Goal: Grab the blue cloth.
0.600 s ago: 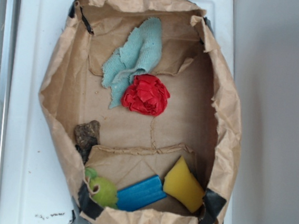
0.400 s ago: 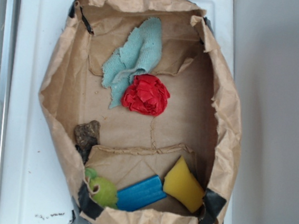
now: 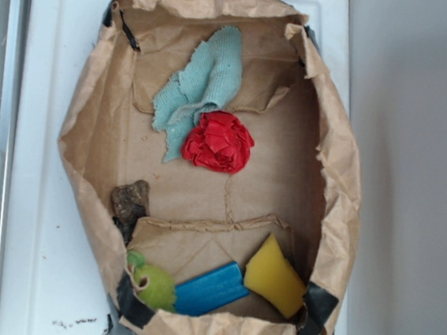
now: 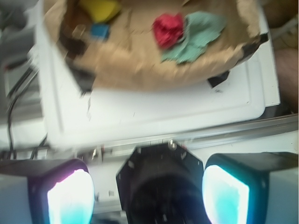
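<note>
Two fingers of the claw (image 4: 148, 186) stand spread, well apart from the blue cloth (image 3: 200, 86).

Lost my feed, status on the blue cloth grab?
Gripper open, outside the bag. Blue cloth untouched. Red cloth lies against it.

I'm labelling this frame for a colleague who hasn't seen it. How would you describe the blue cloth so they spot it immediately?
Look inside the brown paper bag lying open on the white surface, toward its far end in the exterior view. The blue cloth is the pale teal, frayed rag there, touching the red cloth. It is soft and larger than the red cloth, unlike the bright blue block at the opposite end.
</note>
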